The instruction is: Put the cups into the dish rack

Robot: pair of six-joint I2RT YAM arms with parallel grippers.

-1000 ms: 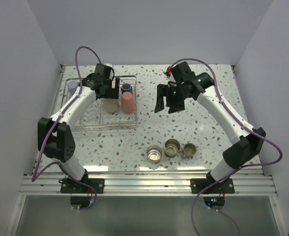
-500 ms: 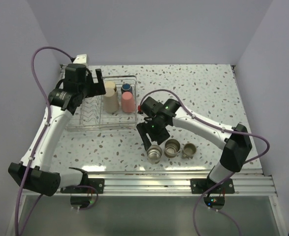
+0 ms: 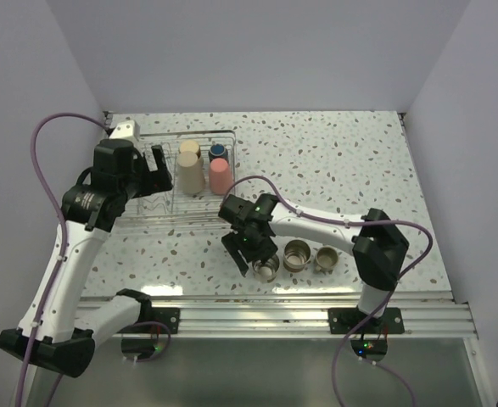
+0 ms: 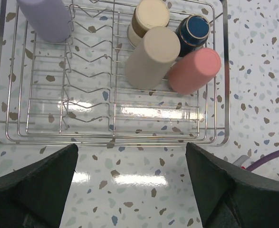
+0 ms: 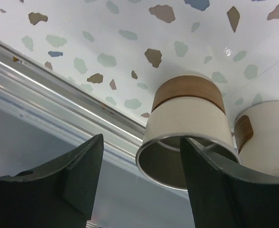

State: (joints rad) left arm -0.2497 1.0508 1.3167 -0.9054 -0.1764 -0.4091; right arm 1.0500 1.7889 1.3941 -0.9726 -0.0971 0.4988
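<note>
The dish rack (image 3: 147,208) stands at the back left and fills the left wrist view (image 4: 106,138). It holds a lavender cup (image 4: 51,19), a beige cup (image 4: 153,57), a pink cup (image 4: 194,71), a tan mug (image 4: 149,16) and a dark mug (image 4: 194,31). Three steel cups stand near the front edge: left (image 3: 266,268), middle (image 3: 297,254), right (image 3: 326,259). My left gripper (image 3: 155,161) is open and empty above the rack's front rail (image 4: 132,190). My right gripper (image 3: 250,257) is open at the left steel cup (image 5: 189,118), with the cup's rim between its fingers (image 5: 141,141).
The table's front metal rail (image 3: 249,309) runs just in front of the steel cups and shows in the right wrist view (image 5: 58,85). White walls close in the left, back and right. A purple cable (image 4: 272,154) lies to the right of the rack.
My left gripper has drawn back from the cups in the rack toward its front-left. My right gripper has swung from mid-table down to the left steel cup.
</note>
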